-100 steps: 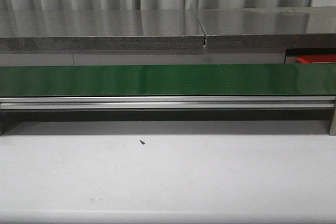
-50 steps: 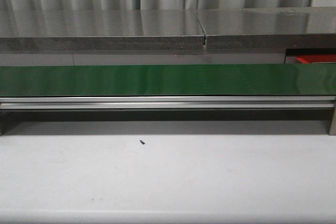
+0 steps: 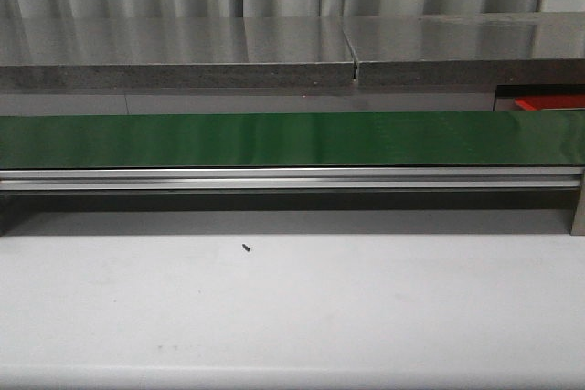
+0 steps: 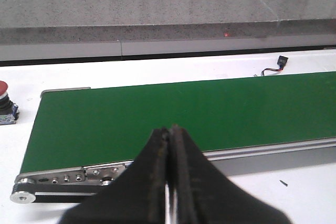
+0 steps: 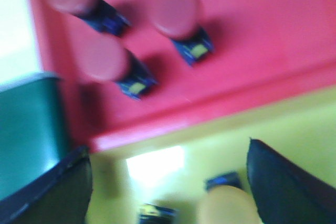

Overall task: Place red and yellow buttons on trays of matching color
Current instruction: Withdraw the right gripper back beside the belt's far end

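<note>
In the right wrist view my right gripper is open over the yellow tray. A yellow button lies between its fingers, touching neither, beside another button's dark base. Three red buttons lie on the red tray beyond. The view is blurred. In the left wrist view my left gripper is shut and empty above the near edge of the green conveyor belt. A red button stands off the belt's end. The front view shows a strip of the red tray and no gripper.
The green belt with its aluminium rail runs across the front view, above the white table. A grey shelf stands behind it. A small dark speck lies on the table. A small wired connector lies beyond the belt.
</note>
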### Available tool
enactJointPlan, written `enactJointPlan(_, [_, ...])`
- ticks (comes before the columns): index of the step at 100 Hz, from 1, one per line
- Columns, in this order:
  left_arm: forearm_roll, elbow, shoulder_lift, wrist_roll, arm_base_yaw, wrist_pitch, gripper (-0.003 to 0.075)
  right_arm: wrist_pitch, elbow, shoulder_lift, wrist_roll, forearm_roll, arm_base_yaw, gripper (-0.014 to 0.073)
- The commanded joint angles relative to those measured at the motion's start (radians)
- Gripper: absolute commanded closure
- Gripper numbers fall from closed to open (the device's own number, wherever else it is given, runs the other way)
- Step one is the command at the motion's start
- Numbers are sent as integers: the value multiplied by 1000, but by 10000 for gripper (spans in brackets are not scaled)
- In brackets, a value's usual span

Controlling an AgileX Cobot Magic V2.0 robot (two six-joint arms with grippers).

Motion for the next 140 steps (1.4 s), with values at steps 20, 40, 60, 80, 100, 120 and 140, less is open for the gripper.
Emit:
enactJointPlan(20, [-24,-28,-3,-3,-9,-64,739,14,-24,-251,-81,56,197,-8])
enactJointPlan(40, [-24,-28,-3,-3,-9,-64,739,-12,86,-398,-83,-5,378,15])
enactJointPlan(60, [-24,-28,-3,-3,-9,-64,739,-116,321,-576,-83,-60,517,153])
enactJointPlan(80, [-24,-28,-3,-3,-9,-64,739,-166,548,-761,-83,-66,540,332])
enactJointPlan(100, [-24,-28,-3,-3,-9,-64,739,-216,686,-904,-83,-95,540,636])
enactJointPlan(120, [-24,-28,-3,-3,-9,-64,739,-205,707,-938,-83,-95,540,661])
enactJointPlan(140, [-28,-28,4,-3,-9,-61,738,-202,707,-935,-83,-95,540,661])
